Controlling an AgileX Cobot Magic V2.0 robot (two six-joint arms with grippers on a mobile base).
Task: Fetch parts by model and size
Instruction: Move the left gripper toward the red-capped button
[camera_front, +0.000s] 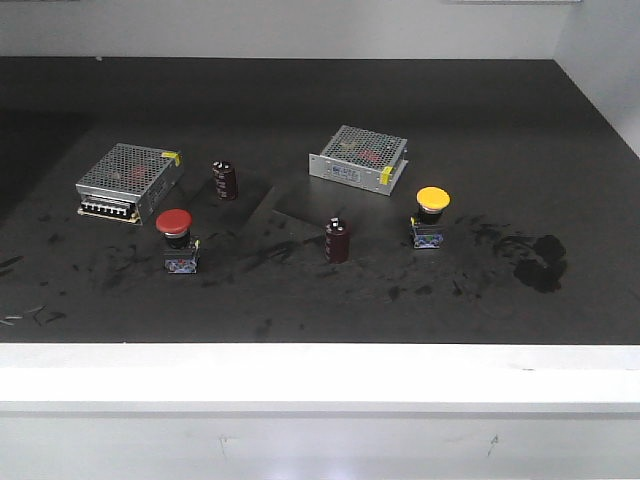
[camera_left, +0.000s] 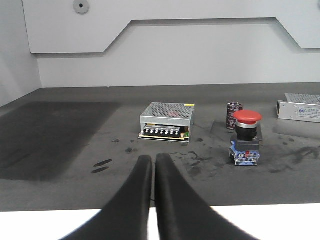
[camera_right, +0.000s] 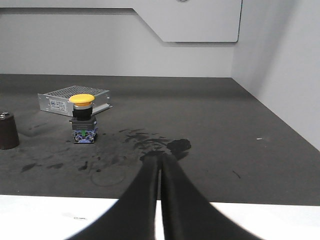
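Two switches: we log the red-capped switch (camera_front: 178, 240) front left on the tabletop (camera_front: 300, 110) and the yellow-capped switch (camera_front: 430, 218) front right. Both stand upright, well apart, and no hand touches them.
Left hand (camera_left: 152, 159): fingers drawn narrow, almost touching, holding nothing. The tips are still short of the front edge, with the red switch ahead and to their right.
Right hand (camera_right: 161, 156): equally narrow, holding nothing. The yellow switch is ahead and to its left.
Edges: a white ledge (camera_front: 320, 375) runs along the front. Grey walls close the back and the right side.
Open room: we see bare dark surface in front of both switches. One capacitor (camera_front: 337, 240) stands between them, and another capacitor (camera_front: 224, 180) stands behind the red switch. The left mesh box (camera_front: 130, 180) and right mesh box (camera_front: 358, 158) sit further back. A black stain (camera_front: 540, 265) lies right of the yellow switch.
Writing: the right box carries a side label and both boxes carry yellow stickers. We cannot read any of them.
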